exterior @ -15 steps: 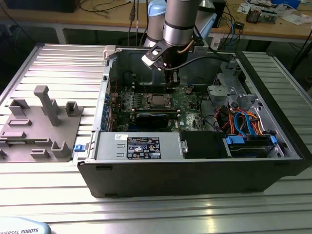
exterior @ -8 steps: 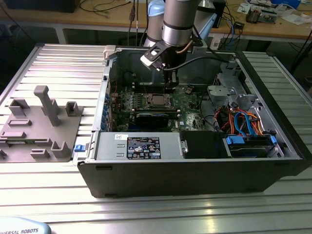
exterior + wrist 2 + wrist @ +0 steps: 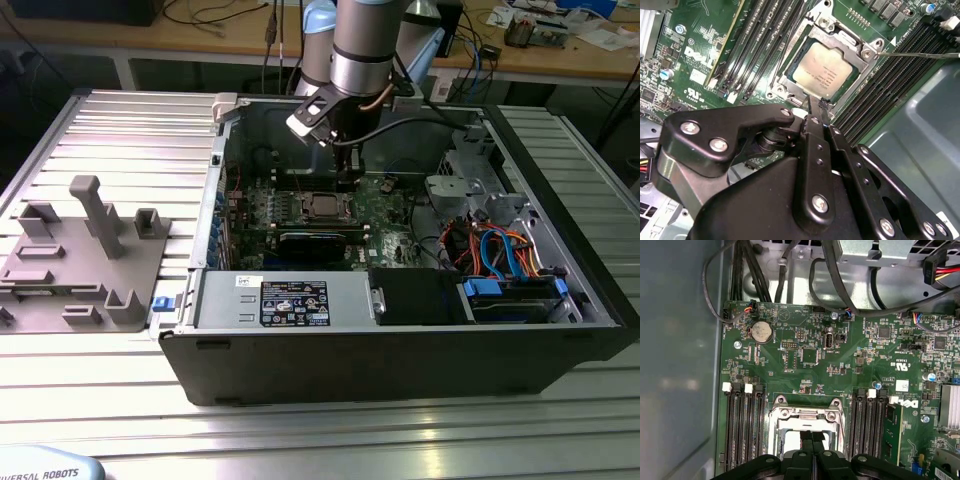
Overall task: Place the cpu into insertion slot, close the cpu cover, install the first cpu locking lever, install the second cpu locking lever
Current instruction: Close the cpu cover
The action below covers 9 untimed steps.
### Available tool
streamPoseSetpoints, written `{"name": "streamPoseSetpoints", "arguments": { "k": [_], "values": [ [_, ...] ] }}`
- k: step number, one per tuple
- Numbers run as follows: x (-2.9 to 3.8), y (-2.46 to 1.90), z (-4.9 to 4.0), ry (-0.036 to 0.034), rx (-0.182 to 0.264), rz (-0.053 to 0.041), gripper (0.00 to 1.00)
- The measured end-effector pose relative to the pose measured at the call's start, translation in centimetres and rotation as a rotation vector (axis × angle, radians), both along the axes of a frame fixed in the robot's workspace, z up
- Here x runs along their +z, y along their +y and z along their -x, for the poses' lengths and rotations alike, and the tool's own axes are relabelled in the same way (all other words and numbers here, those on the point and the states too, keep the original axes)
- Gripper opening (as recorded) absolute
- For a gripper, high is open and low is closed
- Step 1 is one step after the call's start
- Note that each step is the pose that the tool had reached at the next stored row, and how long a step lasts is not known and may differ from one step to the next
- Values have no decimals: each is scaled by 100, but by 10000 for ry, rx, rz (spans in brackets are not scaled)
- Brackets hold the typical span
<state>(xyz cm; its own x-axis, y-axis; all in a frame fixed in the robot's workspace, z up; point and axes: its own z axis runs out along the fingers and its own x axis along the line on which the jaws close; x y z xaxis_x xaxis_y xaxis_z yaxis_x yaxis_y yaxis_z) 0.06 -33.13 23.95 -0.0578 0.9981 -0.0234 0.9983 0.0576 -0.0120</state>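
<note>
Step in hand, my read: the locking levers. The cpu [image 3: 824,67] is already seated in the insertion slot [image 3: 773,430], and the cpu cover [image 3: 839,39] looks laid flat around it, with the chip top showing through the window. In the exterior view this all sits at frame centre, on the green motherboard [image 3: 385,205] inside the open computer case [image 3: 400,350]. My gripper [image 3: 816,106] has its fingers pinched together with nothing visibly between them, and the tips are just beside the socket edge nearest me. I can't tell if they touch the frame. A thin lever rod [image 3: 920,54] stands out from the far socket corner, apparently unlatched. To do this step well, contact should stay on the lever wire only, never on the chip top or the cover window. Push down and sideways so the wire tucks under its hook, and stay clear of the long black memory slots [image 3: 767,45] flanking the socket. Pose: the arm [image 3: 360,50] comes in from the exterior view's upper centre, wrist pointing almost straight down into the case, fingers vertical over the socket.
</note>
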Motion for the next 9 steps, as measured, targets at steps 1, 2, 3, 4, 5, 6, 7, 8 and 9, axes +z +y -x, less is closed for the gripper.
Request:
{"name": "streamPoseSetpoints", "arguments": {
  "k": [1,2,3,4,5,6,7,8,9],
  "values": [
    [-1,0,2,0,0,1,11],
    [-3,0,5,0,-1,1,11],
    [-5,0,7,0,0,0,11],
    [-6,0,8,0,0,0,11],
    [-8,0,10,0,0,1,11],
    [-10,0,12,0,0,0,11],
    [-12,0,15,0,-1,0,11],
    [-15,0,17,0,0,0,11],
    [-16,0,18,0,-1,0,11]
  ]
}}
